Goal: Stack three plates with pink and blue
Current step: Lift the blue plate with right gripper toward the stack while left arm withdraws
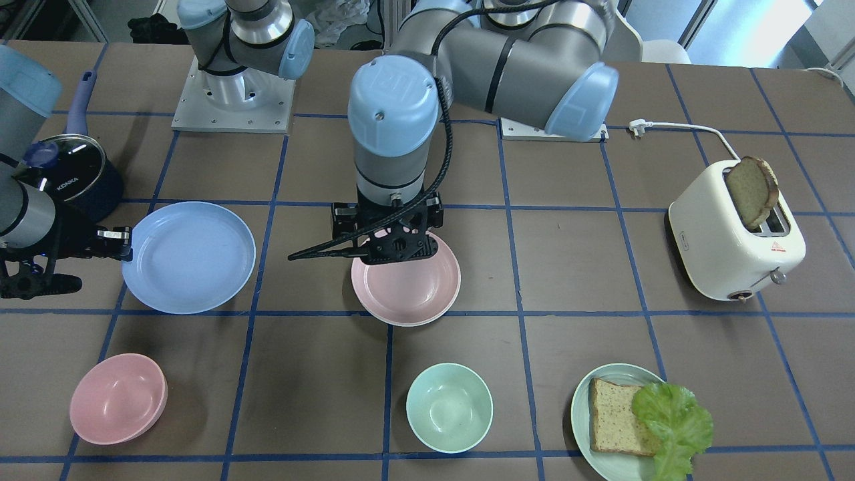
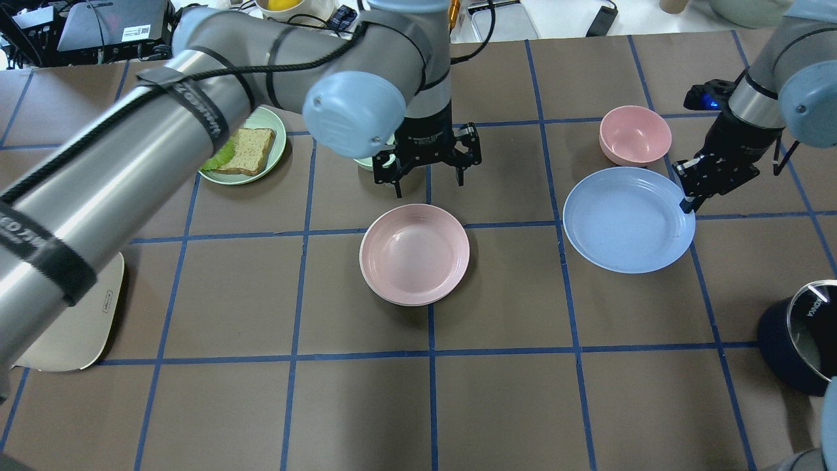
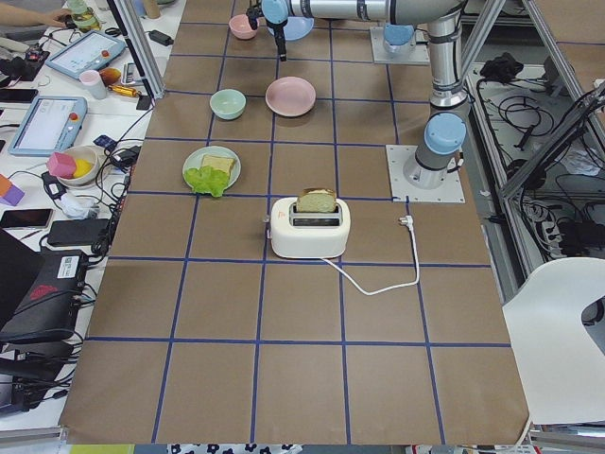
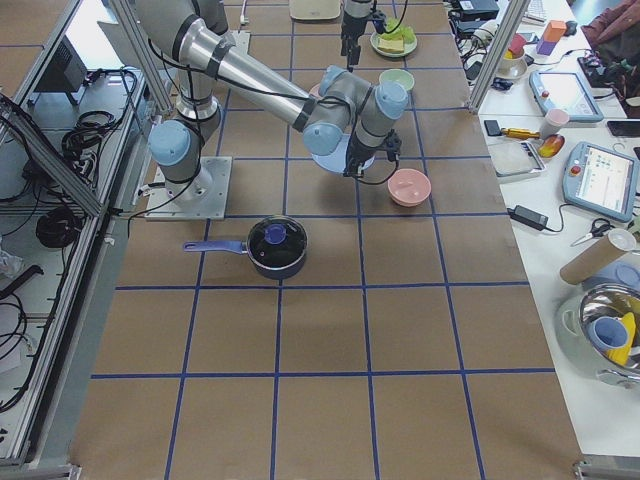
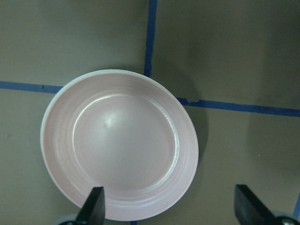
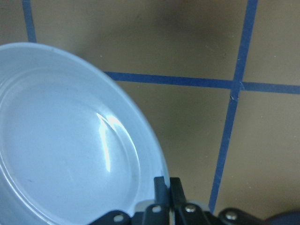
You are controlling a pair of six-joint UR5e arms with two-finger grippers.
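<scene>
The left gripper [image 2: 428, 186] is hovering with its jaws spread wide and gripping nothing, just past the far edge of the pink plate [image 2: 414, 252]. In the left wrist view one fingertip [image 5: 93, 206] is hanging over the plate's rim while the other is sitting out over bare tabletop [image 2: 523, 392]. The left arm is stretching long across the tabletop, its wrist pointing straight down. The pink plate is lying near the middle, with the thin edge of the cream-white plate [image 1: 391, 322] showing under it. The right gripper [image 2: 684, 206] is pinching the rim of the blue plate [image 2: 624, 222], its jaws pressed almost together on the plate's outer right edge. The right arm is coming in from the side, its wrist angling down toward that rim. The blue plate is held in the air well apart from the pink one.
</scene>
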